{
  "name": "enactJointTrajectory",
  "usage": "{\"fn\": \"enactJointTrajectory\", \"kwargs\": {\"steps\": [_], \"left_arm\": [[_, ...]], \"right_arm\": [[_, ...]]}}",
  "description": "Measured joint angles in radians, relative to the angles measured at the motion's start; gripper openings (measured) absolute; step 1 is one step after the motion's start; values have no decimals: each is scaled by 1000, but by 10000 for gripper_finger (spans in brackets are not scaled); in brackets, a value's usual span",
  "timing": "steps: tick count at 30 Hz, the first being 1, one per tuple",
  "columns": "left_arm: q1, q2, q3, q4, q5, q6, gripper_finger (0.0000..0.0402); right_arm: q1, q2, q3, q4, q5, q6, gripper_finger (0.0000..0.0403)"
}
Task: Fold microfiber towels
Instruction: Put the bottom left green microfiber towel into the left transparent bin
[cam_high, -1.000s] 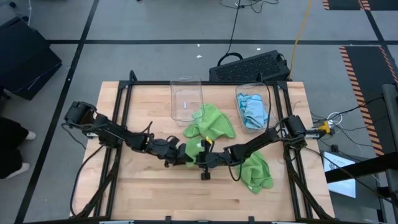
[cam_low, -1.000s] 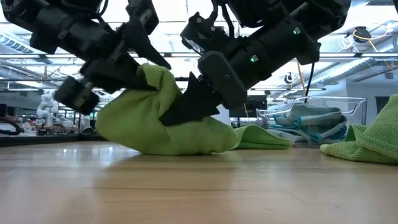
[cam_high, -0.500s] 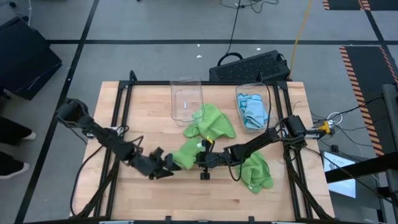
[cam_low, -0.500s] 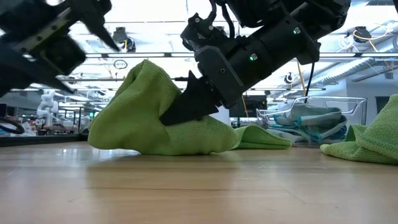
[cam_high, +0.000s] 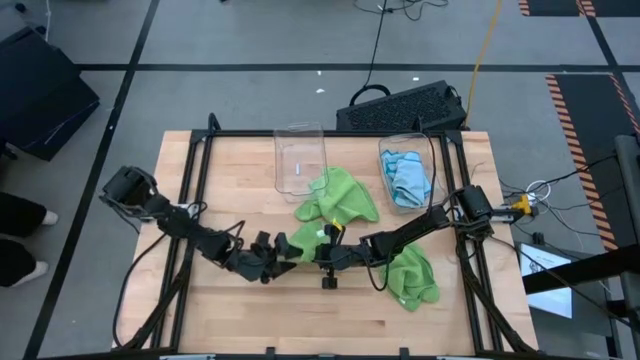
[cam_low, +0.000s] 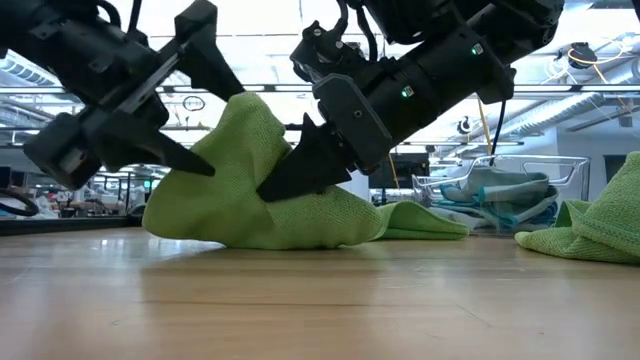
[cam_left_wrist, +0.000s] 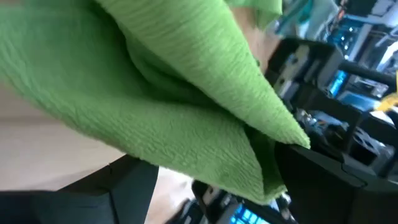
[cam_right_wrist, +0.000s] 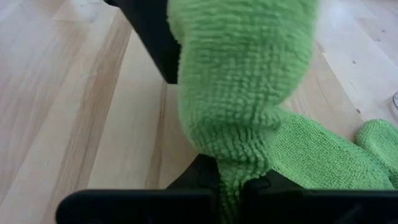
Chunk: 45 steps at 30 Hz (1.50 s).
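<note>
Since a second ago: left end effector off the lime green towel, fingers now spread wide, pulled a little away from the cloth; right end effector unchanged, pressed shut on the towel. High view: both end effectors low over the middle of the wooden bench, towel bunched between them; second green towel heaped just behind, against an empty clear bin; third green towel near the right arm; light blue towels in a second clear bin. Low view: towel raised into a peak off the bench, right end effector pinching its upper fold, left end effector open at the peak's other flank, one finger above it and one beside it; contact impossible to tell. Left wrist view: green cloth filling most of the picture. Right wrist view: fold of towel clamped between the dark fingers.
</note>
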<state>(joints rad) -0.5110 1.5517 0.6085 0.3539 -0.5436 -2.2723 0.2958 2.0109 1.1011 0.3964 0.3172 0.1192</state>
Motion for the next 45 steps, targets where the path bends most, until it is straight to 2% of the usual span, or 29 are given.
{"fn": "enactJointTrajectory", "kwargs": {"steps": [9,16,20,28,33,37,45], "left_arm": [[-22,-14,34,3,18,-15,319],[-29,-30,53,-58,-54,-46,320],[-5,-28,53,-54,-56,-41,320],[-22,-29,53,-46,2,-33,335],[-38,-29,52,-147,54,-57,343],[-12,-29,52,-202,53,-64,327],[32,-29,52,-203,54,-47,260]], "right_arm": [[0,0,0,-1,0,0,2],[0,0,0,-4,0,0,2],[0,0,0,-4,0,0,2],[0,0,0,-4,-1,0,2],[0,0,0,-4,-1,1,3],[0,0,0,-4,-1,1,3],[0,0,0,-4,-1,26,3]]}}
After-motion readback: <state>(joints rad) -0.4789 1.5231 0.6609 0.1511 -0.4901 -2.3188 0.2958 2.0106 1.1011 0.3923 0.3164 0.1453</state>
